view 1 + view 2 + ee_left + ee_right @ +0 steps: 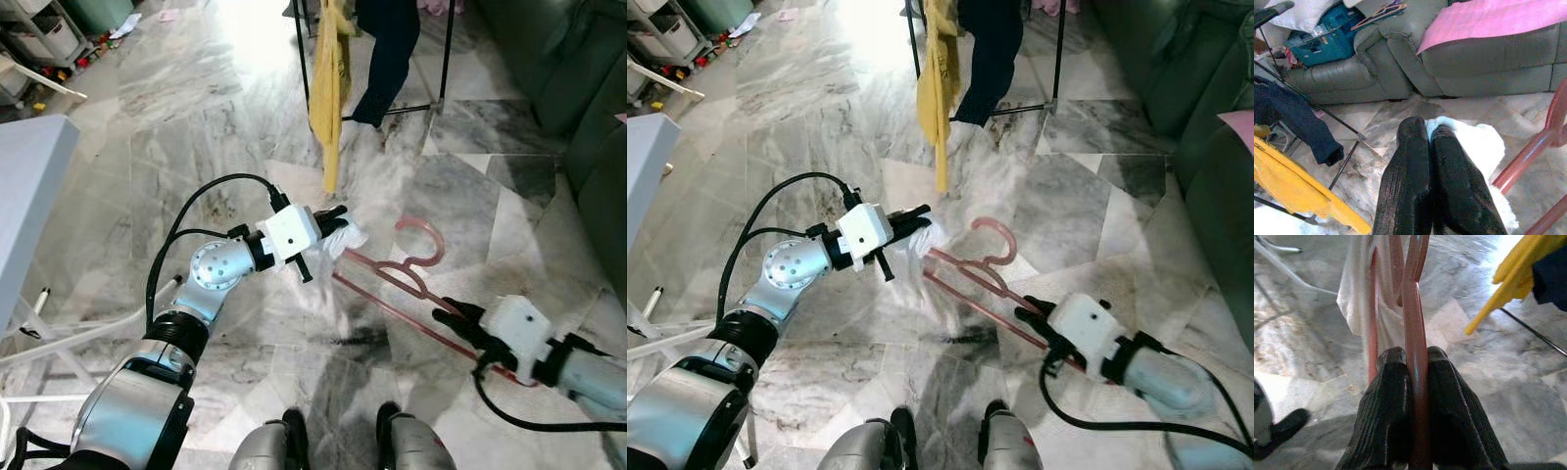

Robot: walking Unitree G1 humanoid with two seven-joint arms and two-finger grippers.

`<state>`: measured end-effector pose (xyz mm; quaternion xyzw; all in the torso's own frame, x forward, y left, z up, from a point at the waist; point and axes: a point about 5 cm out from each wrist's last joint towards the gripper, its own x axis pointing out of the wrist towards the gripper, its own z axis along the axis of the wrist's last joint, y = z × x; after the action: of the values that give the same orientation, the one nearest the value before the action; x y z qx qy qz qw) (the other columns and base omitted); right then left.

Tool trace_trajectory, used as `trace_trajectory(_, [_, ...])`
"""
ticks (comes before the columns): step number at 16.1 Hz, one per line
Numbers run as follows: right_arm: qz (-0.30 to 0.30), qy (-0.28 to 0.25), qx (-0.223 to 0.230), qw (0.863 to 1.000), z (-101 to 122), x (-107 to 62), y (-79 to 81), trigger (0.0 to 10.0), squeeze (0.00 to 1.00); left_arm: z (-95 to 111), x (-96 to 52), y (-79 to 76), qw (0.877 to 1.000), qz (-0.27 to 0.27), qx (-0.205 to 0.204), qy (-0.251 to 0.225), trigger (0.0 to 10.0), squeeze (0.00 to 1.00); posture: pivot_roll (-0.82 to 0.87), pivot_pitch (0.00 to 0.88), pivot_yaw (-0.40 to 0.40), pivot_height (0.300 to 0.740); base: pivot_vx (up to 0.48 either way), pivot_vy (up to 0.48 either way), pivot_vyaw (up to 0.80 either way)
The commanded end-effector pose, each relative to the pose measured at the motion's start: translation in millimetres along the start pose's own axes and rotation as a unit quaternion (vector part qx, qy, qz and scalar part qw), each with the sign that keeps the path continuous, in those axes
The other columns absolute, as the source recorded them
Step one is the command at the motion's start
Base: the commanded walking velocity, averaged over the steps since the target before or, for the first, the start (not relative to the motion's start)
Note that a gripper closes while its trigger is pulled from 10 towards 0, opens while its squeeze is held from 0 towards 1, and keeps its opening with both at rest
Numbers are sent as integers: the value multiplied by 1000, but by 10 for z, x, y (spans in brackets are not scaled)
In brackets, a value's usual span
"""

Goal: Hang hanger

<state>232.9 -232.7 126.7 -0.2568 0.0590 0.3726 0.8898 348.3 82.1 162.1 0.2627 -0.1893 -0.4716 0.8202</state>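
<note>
Grey-veined marble floor (176, 147) spread under the robot, bright with glare at the far side. Near the middle of the scene a pink plastic clothes hanger (411, 264) was held low over the floor, its hook curling toward the far right. The right gripper (458, 318), reaching in from the near right, had its two black fingers (1386, 416) clamped on one of the hanger's thin pink bars; in the right wrist view the bar ran straight up between them. The left gripper (333, 220), stretched out from the left on its silver arm, had its black fingers (1410, 186) pressed together on a white cloth (348, 238) at the hanger's left end. The same cloth (1354, 298) hung draped around the hanger's far bars in the right wrist view.

Farther off stood a black metal clothes rack (443, 59), with a yellow garment (328, 88) hanging from it almost down to the floor and a dark navy garment (387, 54) just right of that. A dark grey-green leather sofa (588, 98) ran along the right side, with a pink sheet (1488, 19) spread over its seat in the left wrist view. At the far left a pale grey desk (24, 186) edge showed, with scattered clutter beyond it.
</note>
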Motion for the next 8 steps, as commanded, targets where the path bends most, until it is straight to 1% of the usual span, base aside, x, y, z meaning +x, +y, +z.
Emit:
trace_trajectory(1, [11, -12, 1, 1000, 78, -107, -40, 10000, 0, -45, -71, -21, 1000, -10, 7, 11, 10000, 0, -225, 265, 155, 740, 0, 0, 0])
trace_trajectory(3, [-13, 6, -2, 1000, 29, -237, -151, 10000, 0, -51, -81, 0, 1000, -7, 9, 15, 10000, 0, -227, 266, 153, 740, 0, 0, 0])
trace_trajectory(4, [-16, 7, -3, 1000, 25, -248, -161, 10000, 0, -51, -81, 2, 1000, -7, 9, 15, 10000, 0, -227, 266, 153, 740, 0, 0, 0])
trace_trajectory(5, [-46, 7, -2, 999, 8, -270, -218, 10000, 0, -35, -71, 7, 1000, -4, 8, 10, 10000, 0, -227, 267, 153, 740, 0, 0, 0])
trace_trajectory(6, [-72, 5, 2, 997, -9, -258, -245, 10000, 0, -3, -41, 3, 1000, -2, 4, -1, 10000, 0, -227, 267, 154, 740, 0, 0, 0])
trace_trajectory(8, [-90, 11, 5, 996, -88, -177, -169, 10000, 0, 46, 11, -22, 1000, -4, 3, -16, 10000, 0, -226, 265, 153, 740, 0, 0, 0])
